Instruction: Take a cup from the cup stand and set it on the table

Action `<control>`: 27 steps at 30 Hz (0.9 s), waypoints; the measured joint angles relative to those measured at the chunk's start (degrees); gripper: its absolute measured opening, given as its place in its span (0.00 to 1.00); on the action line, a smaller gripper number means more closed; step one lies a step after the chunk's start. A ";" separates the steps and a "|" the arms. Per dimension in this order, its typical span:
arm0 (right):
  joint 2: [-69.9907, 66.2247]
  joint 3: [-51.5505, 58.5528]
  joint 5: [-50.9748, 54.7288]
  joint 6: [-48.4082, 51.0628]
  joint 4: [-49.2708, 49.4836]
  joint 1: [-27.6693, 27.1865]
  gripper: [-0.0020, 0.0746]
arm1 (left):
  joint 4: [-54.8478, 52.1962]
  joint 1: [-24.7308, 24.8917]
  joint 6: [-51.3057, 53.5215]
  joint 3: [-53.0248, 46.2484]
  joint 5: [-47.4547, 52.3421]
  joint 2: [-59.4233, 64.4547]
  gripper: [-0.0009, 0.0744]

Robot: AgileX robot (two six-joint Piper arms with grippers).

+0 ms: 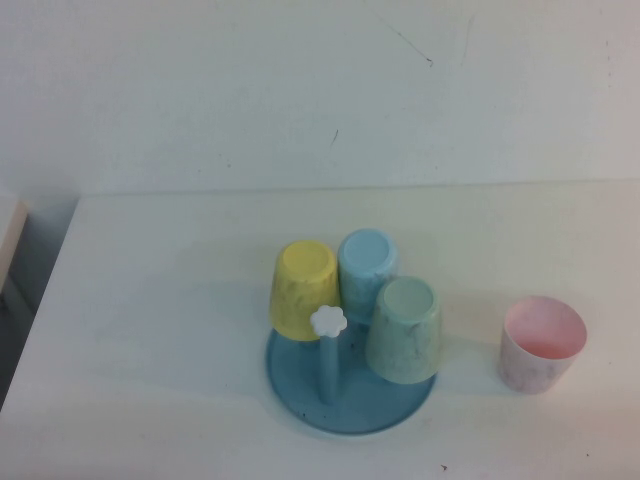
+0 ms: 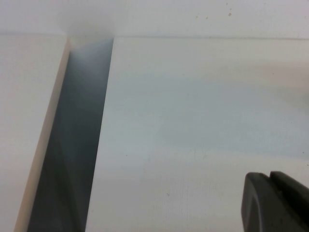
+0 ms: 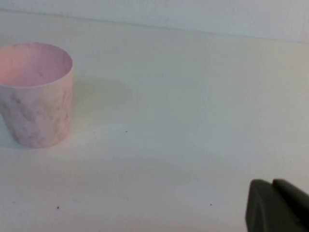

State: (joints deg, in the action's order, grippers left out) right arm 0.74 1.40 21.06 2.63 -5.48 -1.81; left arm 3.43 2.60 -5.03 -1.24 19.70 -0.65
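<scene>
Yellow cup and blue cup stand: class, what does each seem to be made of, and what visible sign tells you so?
The yellow cup, upside down on its peg, looks like matte plastic: opaque, softly dull, faintly speckled.
The cup stand looks like smooth moulded plastic: even blue colour, slight sheen.
Neither can be confirmed by look alone.
The left end effector and right end effector hang over the table, touching neither.

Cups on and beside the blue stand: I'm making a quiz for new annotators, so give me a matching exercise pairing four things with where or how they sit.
Column one:
1. yellow cup
2. pink cup
3. pale green cup
4. white flower knob

Column two:
A. upright on the table, right of the cup stand
B. upside down, stand's left side
C. tops a bare peg
D. upside down, stand's right side

Pairs: 1-B, 2-A, 3-D, 4-C

Only a dark corner of the left gripper and right gripper shows.
</scene>
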 joint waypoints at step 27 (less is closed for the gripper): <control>0.00 0.00 0.00 -0.83 0.00 0.00 0.02 | -0.21 0.00 0.00 0.00 0.00 0.00 0.01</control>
State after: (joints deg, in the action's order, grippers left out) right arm 0.74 1.40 21.06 1.80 -5.48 -1.81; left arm 3.21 2.60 -5.03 -1.24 19.70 -0.65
